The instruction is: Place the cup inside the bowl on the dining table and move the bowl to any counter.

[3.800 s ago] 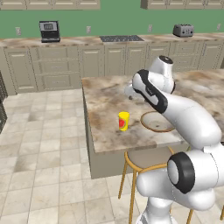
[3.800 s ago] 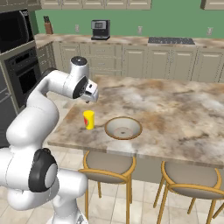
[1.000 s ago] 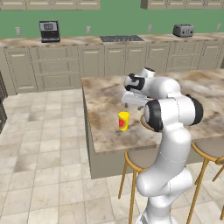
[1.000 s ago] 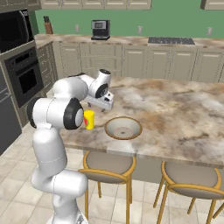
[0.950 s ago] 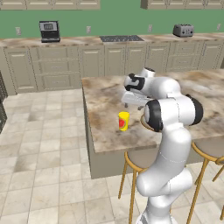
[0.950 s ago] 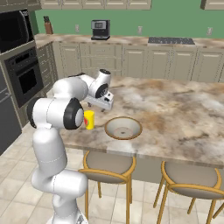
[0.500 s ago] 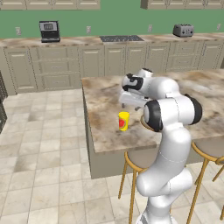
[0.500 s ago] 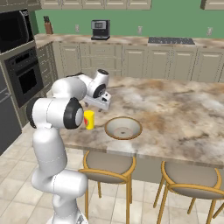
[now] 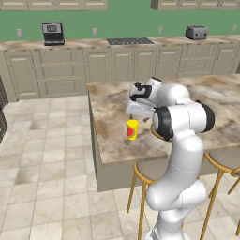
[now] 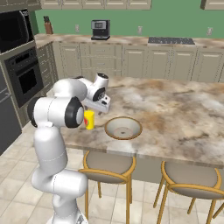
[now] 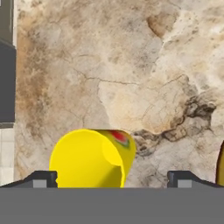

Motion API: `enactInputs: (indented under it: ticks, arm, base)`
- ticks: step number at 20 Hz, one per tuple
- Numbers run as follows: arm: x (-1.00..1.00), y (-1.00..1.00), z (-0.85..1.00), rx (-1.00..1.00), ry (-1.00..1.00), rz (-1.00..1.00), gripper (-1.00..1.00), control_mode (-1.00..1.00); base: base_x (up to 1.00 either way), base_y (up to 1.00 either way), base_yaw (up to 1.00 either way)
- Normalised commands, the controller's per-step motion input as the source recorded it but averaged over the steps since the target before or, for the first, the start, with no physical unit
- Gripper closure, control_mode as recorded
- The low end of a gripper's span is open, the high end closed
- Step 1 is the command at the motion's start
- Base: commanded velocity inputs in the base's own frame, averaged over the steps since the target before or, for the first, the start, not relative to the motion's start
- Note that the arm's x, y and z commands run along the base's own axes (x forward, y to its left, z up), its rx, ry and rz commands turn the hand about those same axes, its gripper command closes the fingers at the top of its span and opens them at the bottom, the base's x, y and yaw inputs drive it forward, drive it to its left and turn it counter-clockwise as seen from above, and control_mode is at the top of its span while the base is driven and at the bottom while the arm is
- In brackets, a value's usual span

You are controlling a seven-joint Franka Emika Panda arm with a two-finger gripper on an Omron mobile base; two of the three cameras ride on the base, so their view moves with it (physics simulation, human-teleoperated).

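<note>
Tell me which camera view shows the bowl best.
The right base view: the bowl sits whole and unblocked on the dining table, rim and inside both visible. In the left base view the robot's arm covers nearly all of it. The hand view catches just a dark sliver at its right edge.

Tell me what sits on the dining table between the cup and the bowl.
Nothing: in the right base view, bare marbled top of the dining table separates the yellow cup from the bowl. The open pincer hangs just behind that gap.
</note>
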Motion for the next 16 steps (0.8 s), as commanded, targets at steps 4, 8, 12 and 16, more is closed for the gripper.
enactInputs:
  ticks: [4, 8, 12, 16]
  arm:
    - [0.00, 0.00, -0.19, 0.00, 0.00, 0.02, -1.00, -1.00]
    - [0.00, 0.00, -0.16, 0.00, 0.00, 0.02, -1.00, -1.00]
    - [0.00, 0.00, -0.09, 0.00, 0.00, 0.02, -1.00, -1.00]
    - [0.00, 0.00, -0.10, 0.00, 0.00, 0.02, -1.00, -1.00]
  base:
    - [0.00, 0.00, 0.00]
    - [0.00, 0.00, 0.00]
    - [0.00, 0.00, 0.00]
    - [0.00, 0.00, 0.00]
